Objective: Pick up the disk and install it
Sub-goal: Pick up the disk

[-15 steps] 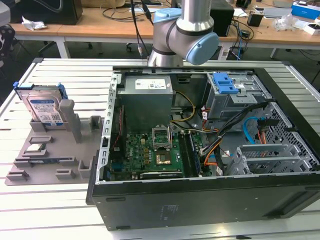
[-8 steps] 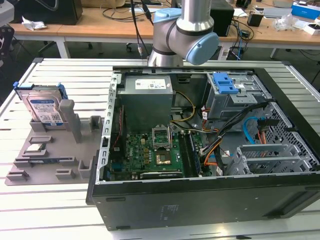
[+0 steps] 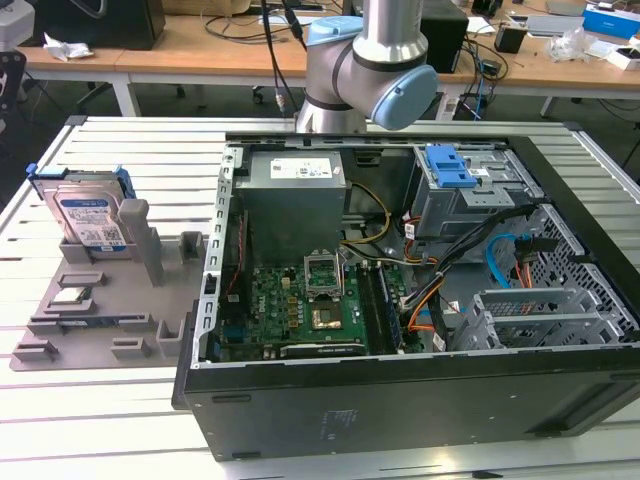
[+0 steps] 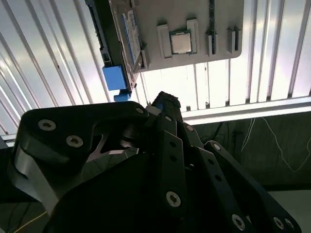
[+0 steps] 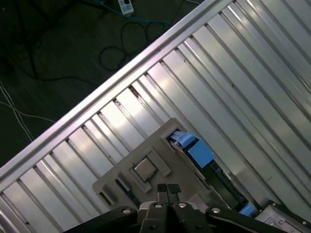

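Rectangular silver disk [image 3: 88,215] in blue plastic frame is standing on edge in grey plastic holder [image 3: 100,330] on ribbed aluminium surface [image 3: 130,150]; black pincer [image 5: 167,188] is hovering apart, tips pressed together.

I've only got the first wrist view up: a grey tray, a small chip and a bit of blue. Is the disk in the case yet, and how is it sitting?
Observer: Not in the case. In the exterior view the disk stands on edge in a slot at the far end of the grey tray, with its label facing the camera.
Operator: Where's the case from there?
Observer: The open computer case lies right beside the tray, on the exterior view's right.
Operator: And the drive cage?
Observer: The grey cage, with the blue latch on top, sits along the far side of the case.
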`<move>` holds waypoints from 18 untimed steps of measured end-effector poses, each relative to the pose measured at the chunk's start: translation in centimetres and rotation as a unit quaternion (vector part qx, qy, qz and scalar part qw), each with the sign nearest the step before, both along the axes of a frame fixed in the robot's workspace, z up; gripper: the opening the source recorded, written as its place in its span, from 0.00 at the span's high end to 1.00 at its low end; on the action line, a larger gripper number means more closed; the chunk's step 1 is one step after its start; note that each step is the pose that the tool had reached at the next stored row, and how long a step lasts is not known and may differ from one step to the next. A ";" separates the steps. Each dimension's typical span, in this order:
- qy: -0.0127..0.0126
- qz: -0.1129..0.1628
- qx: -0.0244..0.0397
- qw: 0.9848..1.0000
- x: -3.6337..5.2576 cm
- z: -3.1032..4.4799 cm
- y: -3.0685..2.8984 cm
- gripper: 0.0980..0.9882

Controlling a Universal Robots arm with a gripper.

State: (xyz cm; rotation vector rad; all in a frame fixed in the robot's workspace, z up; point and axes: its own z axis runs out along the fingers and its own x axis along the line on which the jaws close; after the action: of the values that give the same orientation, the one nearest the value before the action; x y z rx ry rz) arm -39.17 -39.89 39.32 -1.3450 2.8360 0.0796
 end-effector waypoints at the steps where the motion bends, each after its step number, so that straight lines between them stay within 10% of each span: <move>1: 0.000 0.008 0.000 1.000 0.00 0.00 0.00 0.99; 8: 0.000 0.056 0.000 0.998 0.00 0.00 0.00 0.99; 18: 0.000 0.127 0.000 0.992 0.00 0.00 0.00 0.99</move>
State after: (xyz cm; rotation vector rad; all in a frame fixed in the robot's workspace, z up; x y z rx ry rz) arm -39.17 -39.89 39.33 -1.6984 2.6473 0.0794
